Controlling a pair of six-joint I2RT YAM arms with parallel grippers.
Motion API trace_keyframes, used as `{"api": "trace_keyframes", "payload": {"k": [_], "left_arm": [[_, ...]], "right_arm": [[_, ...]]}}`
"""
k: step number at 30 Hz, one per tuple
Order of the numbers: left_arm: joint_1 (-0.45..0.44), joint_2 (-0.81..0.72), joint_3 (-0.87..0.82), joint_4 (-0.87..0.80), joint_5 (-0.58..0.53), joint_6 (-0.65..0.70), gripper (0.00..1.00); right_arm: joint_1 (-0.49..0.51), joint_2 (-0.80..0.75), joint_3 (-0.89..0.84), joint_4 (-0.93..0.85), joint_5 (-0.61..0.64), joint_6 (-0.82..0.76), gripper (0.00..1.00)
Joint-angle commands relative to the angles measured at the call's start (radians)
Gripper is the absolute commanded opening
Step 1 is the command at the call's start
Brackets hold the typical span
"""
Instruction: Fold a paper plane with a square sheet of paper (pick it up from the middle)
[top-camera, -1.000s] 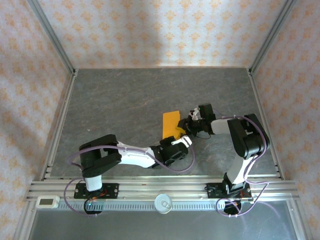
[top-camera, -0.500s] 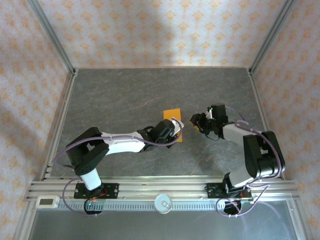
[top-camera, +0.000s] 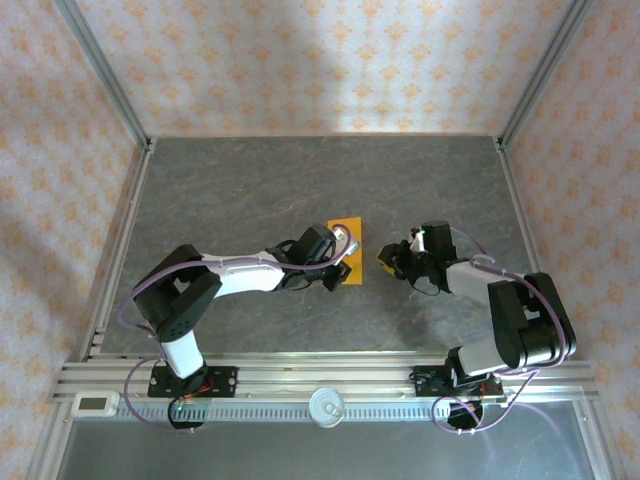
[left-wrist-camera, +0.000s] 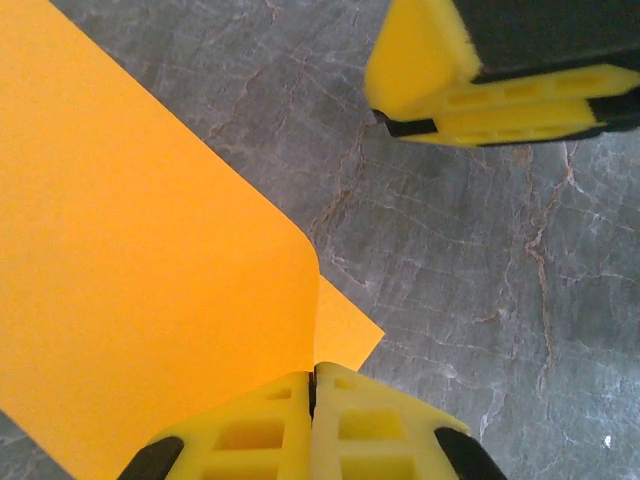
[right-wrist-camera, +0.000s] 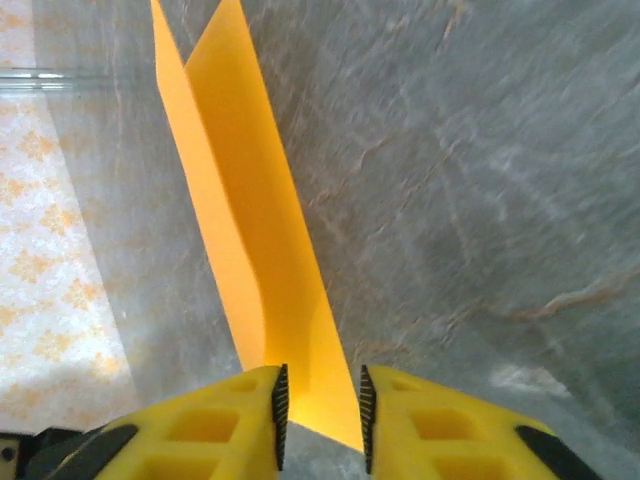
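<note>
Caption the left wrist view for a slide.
Left gripper pinches the edge of the folded orange sheet; right gripper hangs clear of it over the table.

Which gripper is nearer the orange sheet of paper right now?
Left. The left gripper pinches an edge of the orange sheet; the right gripper sits apart, off its right side.

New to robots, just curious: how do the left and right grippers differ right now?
The left gripper is shut, pinching the orange sheet; the right gripper stands slightly open, holding nothing. The left touches the sheet; the right sits apart from it. Both have yellow fingers.
</note>
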Motion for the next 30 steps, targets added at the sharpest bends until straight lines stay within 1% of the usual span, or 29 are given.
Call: {"api": "trace_keyframes", "payload": {"k": [1, 4, 7, 12, 21, 26, 30], "left_arm": [[0.012, 0.019, 0.029, 0.02, 0.065, -0.049, 0.06], [0.015, 0.015, 0.025, 0.034, 0.062, -0.06, 0.06], [0.023, 0.006, 0.02, 0.048, 0.06, -0.076, 0.06], [0.03, -0.001, 0.017, 0.068, 0.059, -0.095, 0.06], [0.032, 0.007, 0.011, 0.077, 0.058, -0.105, 0.07], [0.033, 0.029, 0.03, 0.057, 0.066, -0.095, 0.11], [0.033, 0.047, 0.044, 0.044, 0.067, -0.085, 0.19]], "right_arm": [[0.034, -0.023, -0.015, 0.064, -0.037, 0.026, 0.18], [0.082, -0.012, -0.02, 0.106, -0.032, 0.058, 0.09], [0.115, 0.019, -0.019, 0.146, -0.032, 0.088, 0.06], [0.158, 0.071, -0.009, 0.203, -0.029, 0.12, 0.05], [0.177, 0.127, -0.01, 0.265, -0.018, 0.158, 0.04], [0.191, 0.177, -0.017, 0.315, -0.005, 0.179, 0.04], [0.191, 0.208, -0.024, 0.313, 0.019, 0.174, 0.04]]}}
